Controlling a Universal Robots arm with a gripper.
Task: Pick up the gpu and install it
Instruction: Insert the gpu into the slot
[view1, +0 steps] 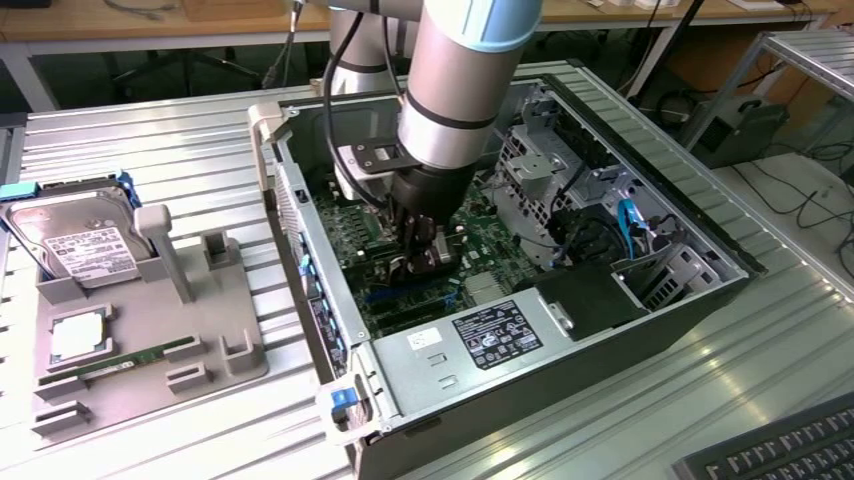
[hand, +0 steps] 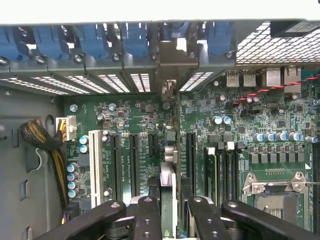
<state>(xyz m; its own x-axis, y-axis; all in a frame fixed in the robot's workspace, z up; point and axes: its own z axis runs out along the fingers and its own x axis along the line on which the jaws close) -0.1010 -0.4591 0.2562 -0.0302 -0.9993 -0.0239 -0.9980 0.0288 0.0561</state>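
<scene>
1. The gripper (hand: 169, 212) is clamped on the gpu (hand: 169, 170), which is held edge-on and upright so its lower edge faces the expansion slots (hand: 134, 160) and its bracket faces the rear slot covers (hand: 115, 82). Whether it is seated cannot be told.
2. The computer case (view1: 641, 180) lies open side up on a ribbed metal table (view1: 174, 150), giving access from above.
3. A grey fixture (view1: 200, 330) beside it holds a hard drive (view1: 80, 245). Workbenches (view1: 134, 25) stand behind.
</scene>
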